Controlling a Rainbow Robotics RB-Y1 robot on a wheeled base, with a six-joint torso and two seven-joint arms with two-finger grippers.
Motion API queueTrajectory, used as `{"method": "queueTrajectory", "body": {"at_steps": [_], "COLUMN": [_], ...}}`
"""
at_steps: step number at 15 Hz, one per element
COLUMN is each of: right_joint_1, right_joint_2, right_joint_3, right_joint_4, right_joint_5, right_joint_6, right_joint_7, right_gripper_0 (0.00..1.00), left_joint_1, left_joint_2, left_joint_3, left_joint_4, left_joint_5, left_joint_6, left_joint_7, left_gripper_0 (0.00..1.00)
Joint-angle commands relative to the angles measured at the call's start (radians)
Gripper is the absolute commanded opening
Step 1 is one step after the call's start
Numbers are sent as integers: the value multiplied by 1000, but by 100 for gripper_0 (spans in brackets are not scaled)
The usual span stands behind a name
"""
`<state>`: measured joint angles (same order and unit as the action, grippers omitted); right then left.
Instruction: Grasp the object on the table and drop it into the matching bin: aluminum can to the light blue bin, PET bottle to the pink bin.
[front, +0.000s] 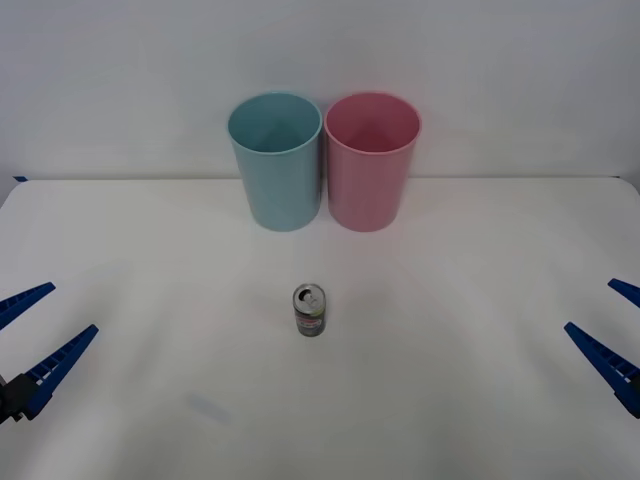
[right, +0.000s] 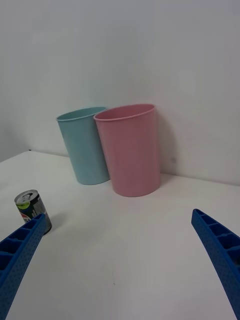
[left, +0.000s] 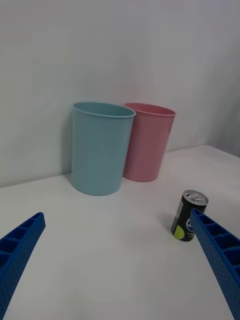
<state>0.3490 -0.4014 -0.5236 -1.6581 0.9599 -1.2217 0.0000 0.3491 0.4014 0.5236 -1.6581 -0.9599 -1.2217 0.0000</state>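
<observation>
A small aluminum can (front: 309, 310) with a silver top and a dark greenish label stands upright in the middle of the white table (front: 450, 400). Behind it, by the wall, the light blue bin (front: 276, 160) stands on the left and the pink bin (front: 371, 160) on the right, side by side. My left gripper (front: 32, 335) hangs open at the table's left edge, far from the can. My right gripper (front: 610, 330) hangs open at the right edge. The right wrist view has the can (right: 33, 211), the light blue bin (right: 86, 145) and the pink bin (right: 131, 149). The left wrist view has the can (left: 189, 215) and both bins (left: 100, 147) (left: 148, 141).
A plain white wall (front: 500, 60) rises right behind the bins. Bare table surface lies on all sides of the can, between it and each gripper.
</observation>
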Motion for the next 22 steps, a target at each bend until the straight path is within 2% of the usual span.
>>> {"method": "queueTrajectory", "body": {"at_steps": [1,2,10,17,20,22], "right_joint_1": [0,5,15,1,1,-2], "right_joint_2": [0,16,-5,-30,-28,-28], "right_joint_3": [0,-3,36,185,251,304], "right_joint_4": [0,7,0,83,83,83], "right_joint_5": [0,5,25,26,26,22], "right_joint_6": [0,-2,-5,-18,21,77], "right_joint_7": [0,0,21,89,121,198], "right_gripper_0": [100,100,100,100,100,100], "left_joint_1": [0,0,0,0,0,0], "left_joint_2": [0,0,0,0,0,0], "left_joint_3": [0,0,0,0,0,0], "left_joint_4": [0,0,0,0,0,0], "left_joint_5": [0,0,0,0,0,0], "left_joint_6": [0,0,0,0,0,0], "left_joint_7": [0,0,0,0,0,0], "left_gripper_0": [100,100,100,100,100,100]}}
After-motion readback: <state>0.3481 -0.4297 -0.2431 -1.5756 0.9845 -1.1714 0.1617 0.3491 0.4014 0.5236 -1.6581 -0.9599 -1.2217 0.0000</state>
